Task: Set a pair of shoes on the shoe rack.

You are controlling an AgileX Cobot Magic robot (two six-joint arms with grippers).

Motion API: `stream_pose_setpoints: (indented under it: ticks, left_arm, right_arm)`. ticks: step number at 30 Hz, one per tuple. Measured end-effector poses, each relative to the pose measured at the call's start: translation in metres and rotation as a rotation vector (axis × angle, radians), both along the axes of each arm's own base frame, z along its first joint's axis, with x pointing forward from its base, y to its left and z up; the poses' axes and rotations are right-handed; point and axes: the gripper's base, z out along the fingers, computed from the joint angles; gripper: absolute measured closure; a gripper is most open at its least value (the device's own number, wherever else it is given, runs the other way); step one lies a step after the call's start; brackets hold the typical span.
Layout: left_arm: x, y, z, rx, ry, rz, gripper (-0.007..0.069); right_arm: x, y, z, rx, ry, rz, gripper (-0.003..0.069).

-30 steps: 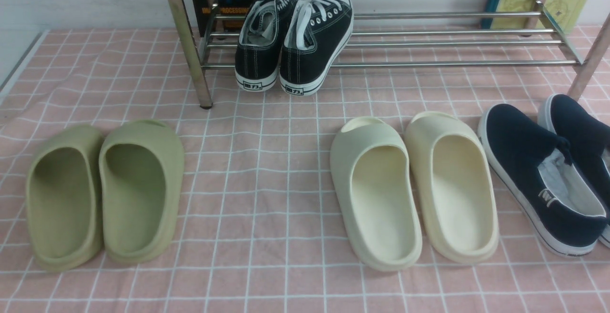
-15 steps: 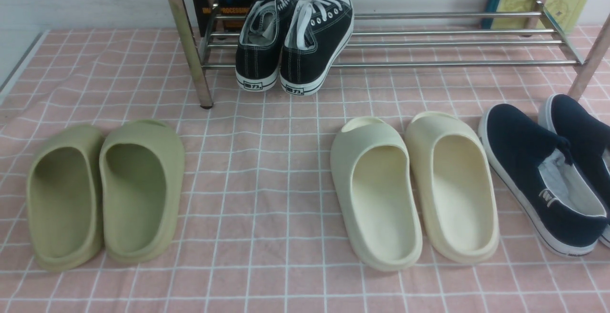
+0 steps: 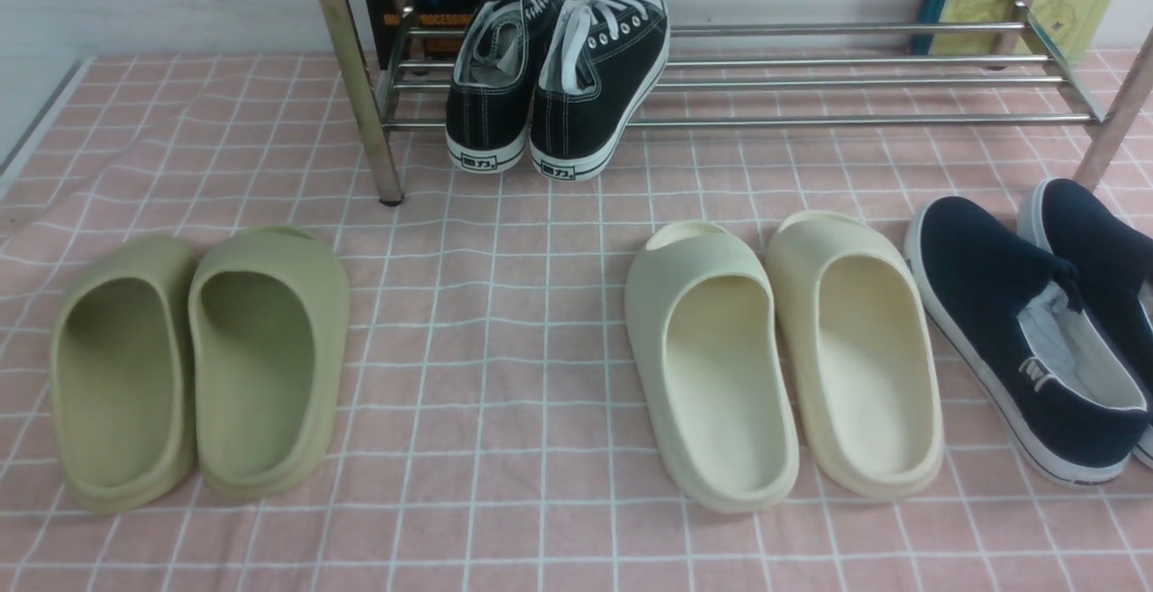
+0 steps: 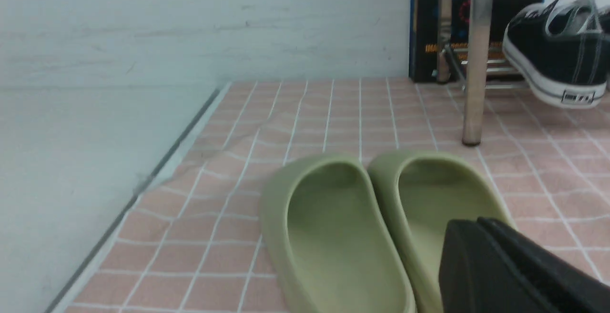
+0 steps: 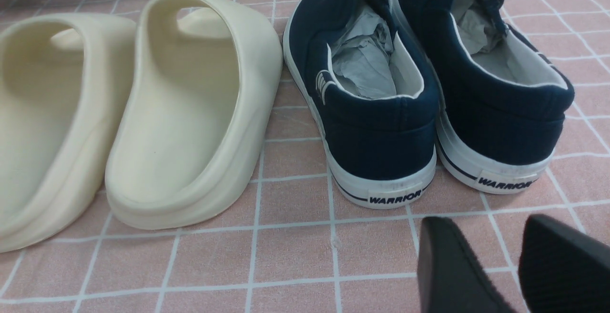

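The pair of shoes point(image 3: 554, 78) sits on the lowest tier of the shoe rack point(image 3: 811, 78), at its left end, close beside the front left leg. Both black sneakers lie side by side, touching, toes toward the wall and heels toward the robot; the heels overhang the front bar and tip down toward the table point(image 3: 504, 376). The right one leans slightly outward. The rest of that tier carries nothing else that shows.

In front of the rack, on the pink checked cloth covering the table, three further pairs stand in a row, well apart from the sneakers: olive-green slides point(image 3: 198, 367) at the left, cream slides point(image 3: 784, 358) right of centre, navy slip-ons point(image 3: 1036, 322) at the far right, just beside the cream pair. Paper stuffing shows inside the navy pair in the right wrist view.

The left claw point(image 4: 505, 265) hangs well above the table, just behind the green slides' heels, its fingers pressed together, holding nothing. The right claw point(image 5: 500, 265) hangs behind the navy slip-ons' heels, its two fingers spread apart, empty. Neither arm shows in the front view.
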Motion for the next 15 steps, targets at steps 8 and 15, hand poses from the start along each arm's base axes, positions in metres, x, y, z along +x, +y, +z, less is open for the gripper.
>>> stream_pose_setpoints:
  ticks: [8,15]
  left_arm:
    - [0.003,0.000,-0.031,-0.012,0.111,0.002,0.0609]
    - [0.002,-0.003,-0.038,0.032,0.191,-0.074,0.0609]
  right_arm:
    - [0.000,0.000,0.000,0.000,0.000,0.000,0.0420]
    - [0.000,0.000,0.000,0.000,0.000,0.000,0.0420]
